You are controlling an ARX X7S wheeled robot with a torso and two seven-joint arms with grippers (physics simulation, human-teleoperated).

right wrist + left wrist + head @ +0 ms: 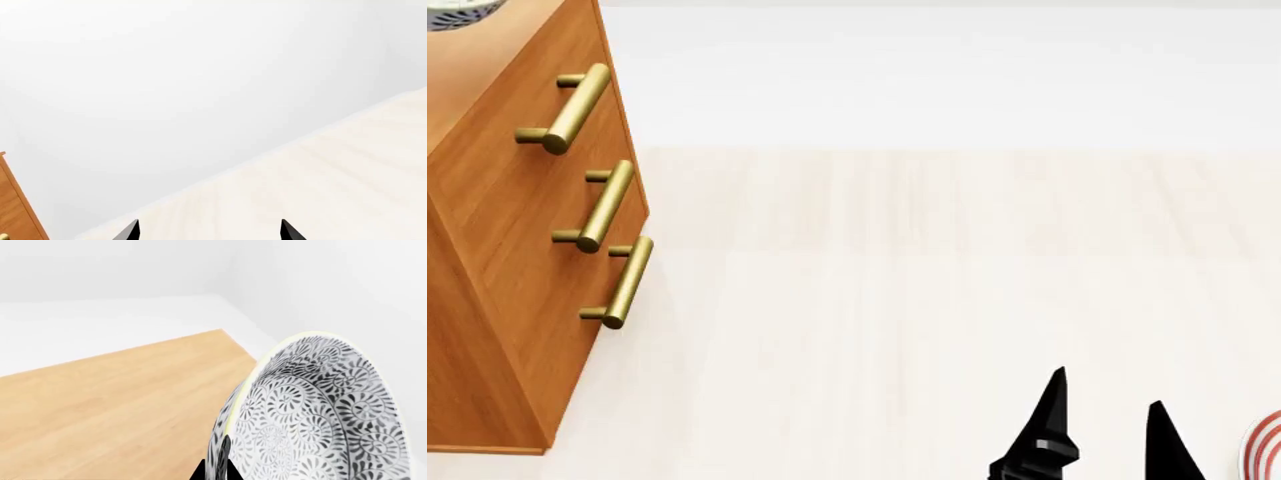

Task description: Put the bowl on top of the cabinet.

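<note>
My left pincer (pixel 215 460) grips the bowl (pixel 320 415) rim, tilted above the cabinet (pixel 113 405) top. Right pincer (pixel 1108 425) is spread open at 5 o'clock, holding nothing.

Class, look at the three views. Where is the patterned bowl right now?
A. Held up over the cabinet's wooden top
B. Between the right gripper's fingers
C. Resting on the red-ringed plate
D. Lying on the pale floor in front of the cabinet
A: in the left wrist view the bowl sits tilted in the left gripper above the top of the cabinet, and the head view shows its edge at the cabinet's top corner.
</note>
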